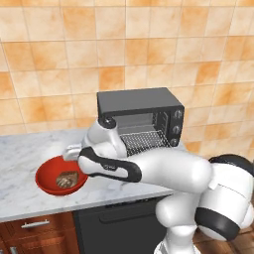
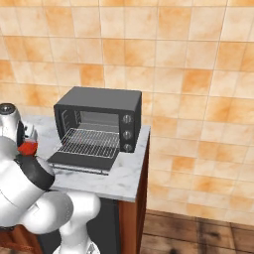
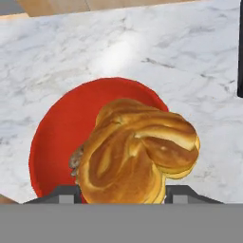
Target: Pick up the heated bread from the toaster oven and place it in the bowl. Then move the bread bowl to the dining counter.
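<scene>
My gripper (image 3: 124, 195) is shut on the heated bread (image 3: 137, 152), a golden-orange twisted piece held just above the red bowl (image 3: 59, 133). A darker grey-brown lump (image 3: 75, 161) peeks out from under the bread inside the bowl. In the left base view the bowl (image 1: 47, 178) sits on the marble left of the toaster oven (image 1: 139, 106), with the grey-brown lump (image 1: 67, 179) in it and my gripper (image 1: 71, 155) over its far rim. The oven's door is dropped open and its wire rack (image 2: 92, 140) is bare. The dining counter is out of view.
The marble worktop (image 1: 20, 158) runs left from the oven over a black appliance front (image 1: 119, 225) and wooden drawers (image 1: 34, 233). The worktop ends just right of the oven (image 2: 141, 163), above a wooden floor. An orange tiled wall (image 1: 74, 44) stands behind.
</scene>
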Controlling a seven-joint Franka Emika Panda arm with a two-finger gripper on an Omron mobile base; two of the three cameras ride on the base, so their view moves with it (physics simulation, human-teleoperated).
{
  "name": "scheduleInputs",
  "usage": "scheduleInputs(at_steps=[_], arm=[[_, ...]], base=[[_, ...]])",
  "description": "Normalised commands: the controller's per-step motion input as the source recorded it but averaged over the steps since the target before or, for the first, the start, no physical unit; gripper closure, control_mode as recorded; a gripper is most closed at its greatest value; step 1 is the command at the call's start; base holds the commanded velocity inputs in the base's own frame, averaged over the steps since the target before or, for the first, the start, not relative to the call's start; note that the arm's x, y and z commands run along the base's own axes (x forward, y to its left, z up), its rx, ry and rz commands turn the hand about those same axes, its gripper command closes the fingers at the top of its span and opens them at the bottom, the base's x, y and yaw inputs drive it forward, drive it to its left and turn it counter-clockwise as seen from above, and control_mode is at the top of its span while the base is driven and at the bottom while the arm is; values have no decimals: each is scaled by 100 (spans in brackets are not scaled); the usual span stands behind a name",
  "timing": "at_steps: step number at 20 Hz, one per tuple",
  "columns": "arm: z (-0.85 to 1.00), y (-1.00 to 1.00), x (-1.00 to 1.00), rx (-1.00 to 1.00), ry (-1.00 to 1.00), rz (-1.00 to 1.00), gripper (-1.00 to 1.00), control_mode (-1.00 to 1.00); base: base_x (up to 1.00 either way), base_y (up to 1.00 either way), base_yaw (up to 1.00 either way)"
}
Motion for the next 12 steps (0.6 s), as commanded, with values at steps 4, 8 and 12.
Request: scheduleInputs(at_steps=[4, 8, 12], arm=[[-32, 49, -16, -16, 13, 0, 100, -100], [-42, 38, 8, -13, 5, 0, -100, -100], [-15, 19, 30, -2, 0, 0, -100, -100]], base=[[0, 0, 0], [0, 0, 0], [0, 0, 0]])
